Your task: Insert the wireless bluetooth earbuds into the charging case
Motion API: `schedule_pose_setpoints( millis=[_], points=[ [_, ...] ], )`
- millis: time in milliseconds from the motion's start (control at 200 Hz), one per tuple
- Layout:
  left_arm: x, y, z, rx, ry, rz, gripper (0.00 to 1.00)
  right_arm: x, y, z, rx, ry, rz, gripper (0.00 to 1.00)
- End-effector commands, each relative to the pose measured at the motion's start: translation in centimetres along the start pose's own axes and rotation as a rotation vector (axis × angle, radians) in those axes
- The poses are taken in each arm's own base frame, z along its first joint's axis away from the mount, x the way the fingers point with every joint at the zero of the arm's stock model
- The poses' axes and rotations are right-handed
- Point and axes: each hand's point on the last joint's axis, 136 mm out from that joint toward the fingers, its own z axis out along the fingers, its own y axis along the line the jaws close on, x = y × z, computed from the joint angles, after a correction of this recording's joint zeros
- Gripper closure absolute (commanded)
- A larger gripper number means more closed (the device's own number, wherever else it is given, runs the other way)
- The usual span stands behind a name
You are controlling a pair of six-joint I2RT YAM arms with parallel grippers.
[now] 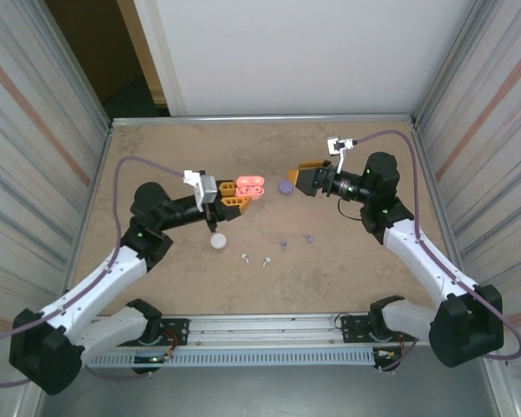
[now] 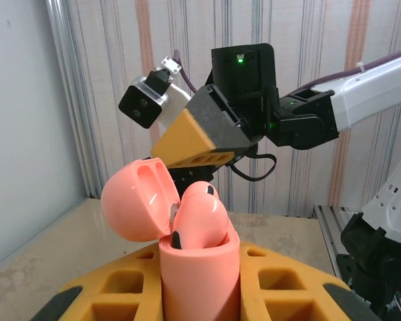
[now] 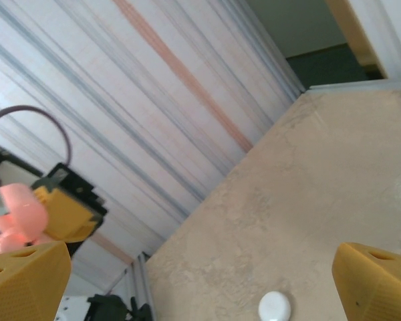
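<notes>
Beige marbled tabletop (image 1: pixel 156 278), fenced by ribbed walls (image 1: pixel 35 130) on both sides, seen from above and from both of my wrists.

(a) My left gripper (image 1: pixel 236 198) is clamped on the coral-red charging case (image 1: pixel 250 188), which I hold off the table, left of centre. From my left wrist, the case body stands upright between my yellow fingers (image 2: pixel 113 294). Its lid is hinged open and tipped away to the left. A rounded coral form sits in the case mouth; whether it is an earbud I cannot tell.

(b) My right gripper (image 1: pixel 300 176) faces the case from the right, apart from it. Its jaws are spread wide with nothing between them.

(c) Loose items on the table:
- The purple case (image 1: pixel 285 186) lies just beside my right fingertips.
- The white case (image 1: pixel 218 241) lies nearer the bases, below my left gripper.
- Two white earbuds (image 1: pixel 246 257) lie side by side, right of the white case.
- Two purple earbuds (image 1: pixel 308 235) lie a little farther right.

All four earbuds lie outside any case, well apart from the one I hold.
</notes>
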Motion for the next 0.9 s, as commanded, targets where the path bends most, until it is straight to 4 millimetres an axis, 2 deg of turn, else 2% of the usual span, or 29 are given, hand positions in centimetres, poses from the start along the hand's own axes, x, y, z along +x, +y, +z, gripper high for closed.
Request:
schedule_pose_setpoints(
  millis=[0,205,391,571,897],
  points=[
    [-1.0,0.7,0.6,-0.011,-0.075,0.029,1.00,-0.3,2.7,-0.7,-0.090,0.008,-0.012,0.01],
    [0.0,0.6,1.5,0.052,-0.097,0.024,1.00,0.0,3.1,-0.3,-0.107,0.035,0.000,0.01],
    [0.5,0.6,2.0,0.080,-0.114,0.020,1.00,1.5,5.4,1.9,-0.159,0.124,-0.070,0.01],
    [1.0,0.7,2.3,0.097,-0.107,-0.004,1.00,1.3,7.5,3.0,-0.229,0.139,-0.114,0.01],
    [1.9,1.0,2.6,0.090,-0.095,-0.040,1.00,1.4,8.8,3.7,-0.278,0.161,-0.149,0.01]
  ],
)
